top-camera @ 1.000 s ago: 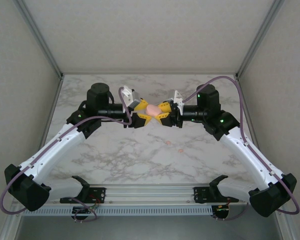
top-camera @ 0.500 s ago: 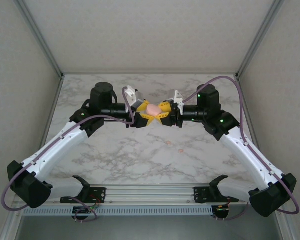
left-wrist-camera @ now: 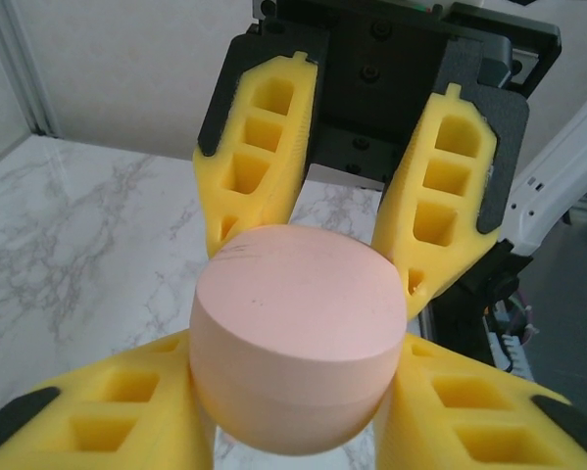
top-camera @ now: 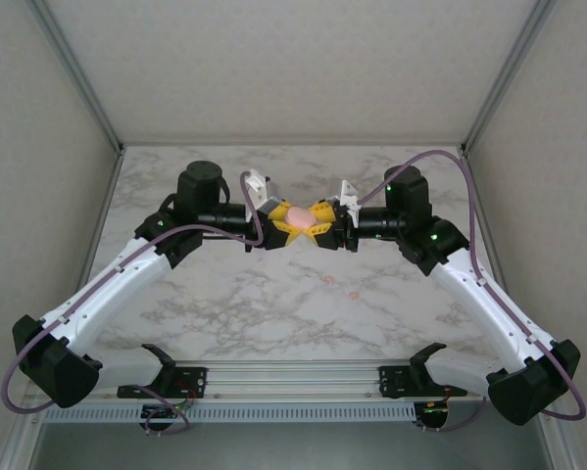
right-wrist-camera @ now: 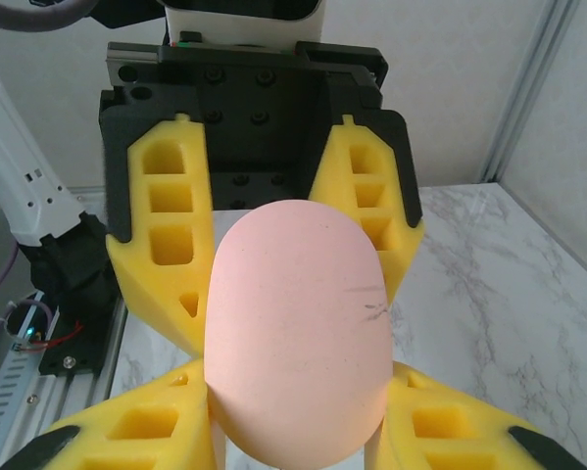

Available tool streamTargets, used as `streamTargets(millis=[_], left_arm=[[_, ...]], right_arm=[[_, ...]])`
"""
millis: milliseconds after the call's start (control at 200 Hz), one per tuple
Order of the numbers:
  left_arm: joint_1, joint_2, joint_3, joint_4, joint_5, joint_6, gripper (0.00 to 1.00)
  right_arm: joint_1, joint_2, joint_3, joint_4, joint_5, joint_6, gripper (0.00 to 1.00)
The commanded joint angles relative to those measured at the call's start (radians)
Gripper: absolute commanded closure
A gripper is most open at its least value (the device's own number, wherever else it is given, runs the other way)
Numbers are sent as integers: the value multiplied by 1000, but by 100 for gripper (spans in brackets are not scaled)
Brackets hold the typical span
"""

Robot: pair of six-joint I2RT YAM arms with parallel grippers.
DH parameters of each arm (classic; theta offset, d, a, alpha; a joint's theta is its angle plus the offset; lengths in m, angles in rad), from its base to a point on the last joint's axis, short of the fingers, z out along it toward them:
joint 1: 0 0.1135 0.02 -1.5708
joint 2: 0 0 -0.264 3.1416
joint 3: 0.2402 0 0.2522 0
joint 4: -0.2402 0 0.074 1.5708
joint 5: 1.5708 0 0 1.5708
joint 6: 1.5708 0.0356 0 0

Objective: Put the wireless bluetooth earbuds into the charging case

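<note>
Left gripper (left-wrist-camera: 298, 343): yellow fingers closed against both sides of the charging case (left-wrist-camera: 298, 343), gripping 1 end
Right gripper (right-wrist-camera: 298, 367): yellow fingers clamped on the opposite end of the same case, facing the left gripper tip to tip
Charging case: peach-pink, pebble-shaped, lid shut, seam visible around its body in the left wrist view; held in the air above the middle-far part of the table; long axis level, running left to right from 1 gripper to the other
Earbuds (top-camera: 327, 279): 2 tiny peach-pink buds lying loose on the table, nearer the arm bases than the case and slightly to its right; the second bud (top-camera: 353, 293) sits near the first, apart from it
Table (top-camera: 224, 294): white marble pattern
</note>
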Motion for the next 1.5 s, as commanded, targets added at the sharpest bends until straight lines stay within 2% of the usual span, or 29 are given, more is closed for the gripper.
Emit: streamTargets(millis=[0,125,235,596,791,901,1006,1101,1191,1266,1372,1497], left_arm=[[-8,0,42,12,21,8,68],[-8,-4,23,19,15,10,76],[-8,-19,-9,41,13,11,79],[-10,-52,-61,65,3,38,82],[-8,-65,-102,121,-35,-9,82],[-8,-75,-158,243,-76,-82,82],[-4,-81,-215,339,-150,-158,82],[1,-90,-279,428,-233,-227,82],[8,-109,-339,492,-300,-271,83],[16,-136,-373,520,-345,-292,83],[20,-178,-395,518,-393,-294,82],[22,-220,-402,489,-419,-282,82]], right_arm=[[-2,0,24,-52,-2,-14,66],[-3,5,45,-47,25,52,59],[-10,13,72,-52,43,126,50],[-69,87,163,-106,-21,290,44],[-78,126,230,-108,63,426,37],[-83,126,265,-127,137,512,34],[-93,99,278,-153,158,561,33],[-101,35,242,-174,264,598,30],[-146,-12,188,-237,448,656,36],[-222,-17,117,-303,521,728,46],[-327,42,14,-424,532,858,57],[-326,137,-113,-452,456,969,61]])
